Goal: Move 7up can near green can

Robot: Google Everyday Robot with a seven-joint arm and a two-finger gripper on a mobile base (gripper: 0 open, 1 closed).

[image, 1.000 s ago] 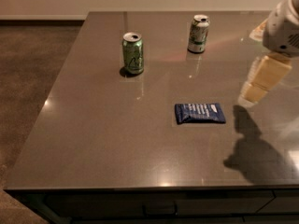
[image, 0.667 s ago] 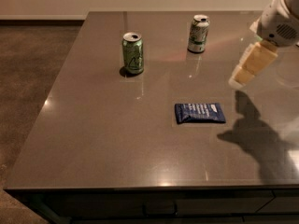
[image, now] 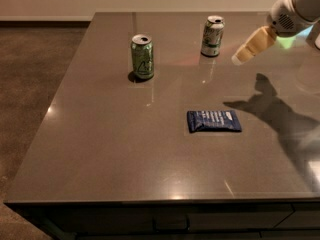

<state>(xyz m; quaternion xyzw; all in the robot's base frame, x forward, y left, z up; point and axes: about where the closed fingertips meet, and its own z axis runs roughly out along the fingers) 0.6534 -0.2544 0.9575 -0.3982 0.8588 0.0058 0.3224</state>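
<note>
The 7up can (image: 212,36), pale white-silver with dark green markings, stands upright at the back of the dark table (image: 100,149). The green can (image: 142,57) stands upright to its left and a little nearer, well apart from it. My gripper (image: 239,58), with pale cream fingers, hangs above the table to the right of the 7up can, a short gap away, and holds nothing. The arm reaches in from the upper right corner.
A dark blue snack packet (image: 214,120) lies flat in the middle of the table, in front of the 7up can. The arm's shadow falls on the table's right side. Brown carpet lies to the left of the table.
My gripper has moved back and to the left, from beside the blue packet toward the 7up can. The cans and the packet have not moved.
</note>
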